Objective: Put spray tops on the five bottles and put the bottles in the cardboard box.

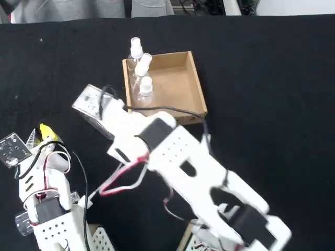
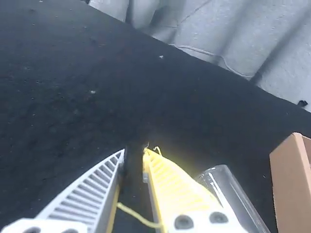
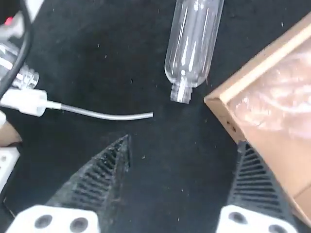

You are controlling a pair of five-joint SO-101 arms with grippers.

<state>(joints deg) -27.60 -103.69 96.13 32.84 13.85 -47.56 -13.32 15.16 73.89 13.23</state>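
Three clear plastic bottles with white spray tops (image 1: 142, 65) lie in a row against one side wall of the shallow brown cardboard box (image 1: 183, 99). The farthest of them pokes out over the box's far rim. The box sits on the black cloth-covered bench (image 1: 272, 78).

In the right wrist view, a clear uncapped bottle (image 3: 192, 43) lies on its side on the cloth. Its open threaded neck is just beside a corner of the box and apart from it. Nearby lies a loose white spray top with a long thin dip tube (image 3: 24, 99), the tube stretched flat across the cloth. The threaded neck of another clear bottle (image 3: 22, 75) shows right beside that top's head.

The right pincer (image 3: 183, 141), with black ribbed fingers, is spread wide above the cloth. It holds nothing and touches nothing. One finger stands just beside the box's corner.

The left pincer (image 2: 133, 153), with one grey finger and one yellow, is all but closed. Only a thin slit remains at the tips, and nothing is gripped. A clear bottle end (image 2: 233, 194) lies close against the yellow finger's outer side; I cannot tell whether they touch.
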